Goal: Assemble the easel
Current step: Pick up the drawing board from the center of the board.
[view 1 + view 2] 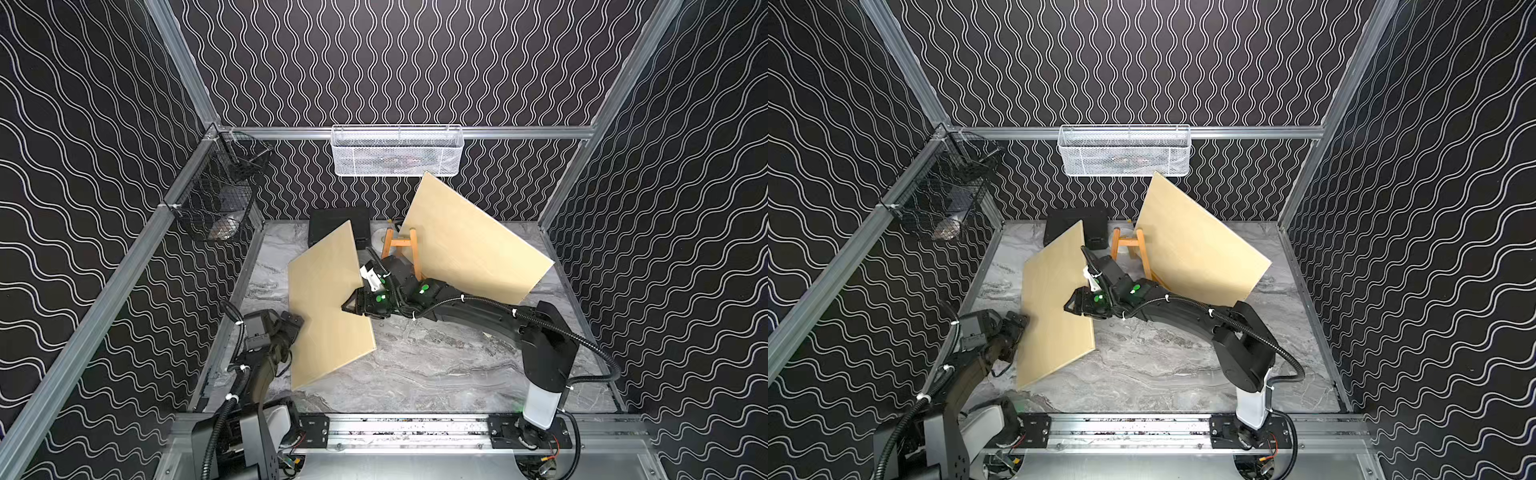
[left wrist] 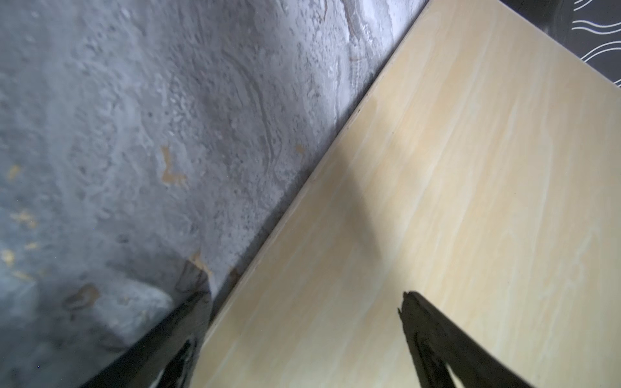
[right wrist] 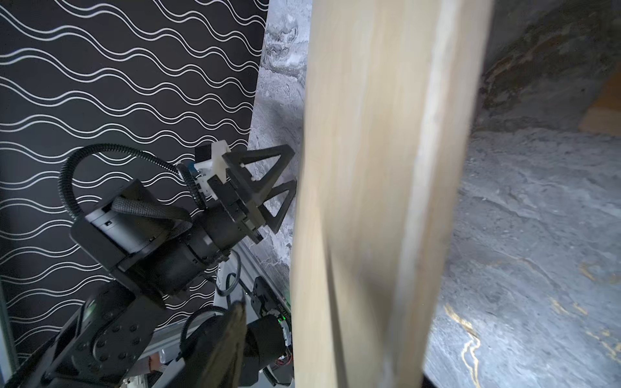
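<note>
Smooth pale rectangular wooden panel [image 1: 328,307] on marbled grey table [image 1: 436,365]; left pincer [image 1: 294,328] wide, right pincer [image 1: 349,305] cannot be told.

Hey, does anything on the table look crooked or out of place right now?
Yes, both wooden panels are askew. The near panel sits tilted at a slant rather than flat or square. The far panel leans corner-up against the orange easel frame and hides part of it. Neither rests squarely on the frame.

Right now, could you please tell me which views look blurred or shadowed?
Right wrist view: the board is blurred close up. Left wrist view: a soft shadow crosses the board; the table looks soft. Both top views: sharp throughout.
</note>
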{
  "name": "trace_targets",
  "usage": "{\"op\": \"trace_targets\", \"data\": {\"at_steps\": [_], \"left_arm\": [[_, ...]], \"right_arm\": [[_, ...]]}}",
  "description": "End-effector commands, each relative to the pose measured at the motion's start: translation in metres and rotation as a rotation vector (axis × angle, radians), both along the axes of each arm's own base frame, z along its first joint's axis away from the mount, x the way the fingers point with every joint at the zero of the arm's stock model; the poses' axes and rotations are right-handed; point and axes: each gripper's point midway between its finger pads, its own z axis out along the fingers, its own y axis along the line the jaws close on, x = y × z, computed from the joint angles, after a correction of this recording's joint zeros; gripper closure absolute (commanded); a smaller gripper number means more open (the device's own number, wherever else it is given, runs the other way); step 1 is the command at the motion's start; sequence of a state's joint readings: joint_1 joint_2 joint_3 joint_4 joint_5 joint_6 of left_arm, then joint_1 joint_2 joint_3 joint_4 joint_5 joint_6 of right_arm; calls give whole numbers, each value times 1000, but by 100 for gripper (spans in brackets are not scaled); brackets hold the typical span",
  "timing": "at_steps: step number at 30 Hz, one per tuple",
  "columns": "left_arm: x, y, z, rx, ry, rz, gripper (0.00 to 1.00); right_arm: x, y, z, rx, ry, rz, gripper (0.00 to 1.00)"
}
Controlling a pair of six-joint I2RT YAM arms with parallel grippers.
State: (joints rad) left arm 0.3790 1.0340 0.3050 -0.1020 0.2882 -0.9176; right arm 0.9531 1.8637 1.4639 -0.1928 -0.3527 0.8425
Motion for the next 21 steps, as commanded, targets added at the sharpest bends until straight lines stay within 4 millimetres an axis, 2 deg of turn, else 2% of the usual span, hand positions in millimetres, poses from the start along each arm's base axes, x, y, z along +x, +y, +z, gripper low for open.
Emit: {"op": "trace_targets", "data": {"at_steps": [1, 8, 12, 21], "left_arm": [[-67, -41, -38, -215, 304, 2, 5], [-64, -39, -32, -194, 291, -13, 4], [-61, -36, -27, -176, 278, -20, 4], [-46, -29, 1, -120, 208, -50, 2]], "right_arm": [[0, 7, 6, 5, -40, 22, 57], [0, 4, 14, -53, -100, 25, 76], [1, 1, 26, -63, -134, 29, 86], [2, -15, 60, -107, -233, 32, 97]]}}
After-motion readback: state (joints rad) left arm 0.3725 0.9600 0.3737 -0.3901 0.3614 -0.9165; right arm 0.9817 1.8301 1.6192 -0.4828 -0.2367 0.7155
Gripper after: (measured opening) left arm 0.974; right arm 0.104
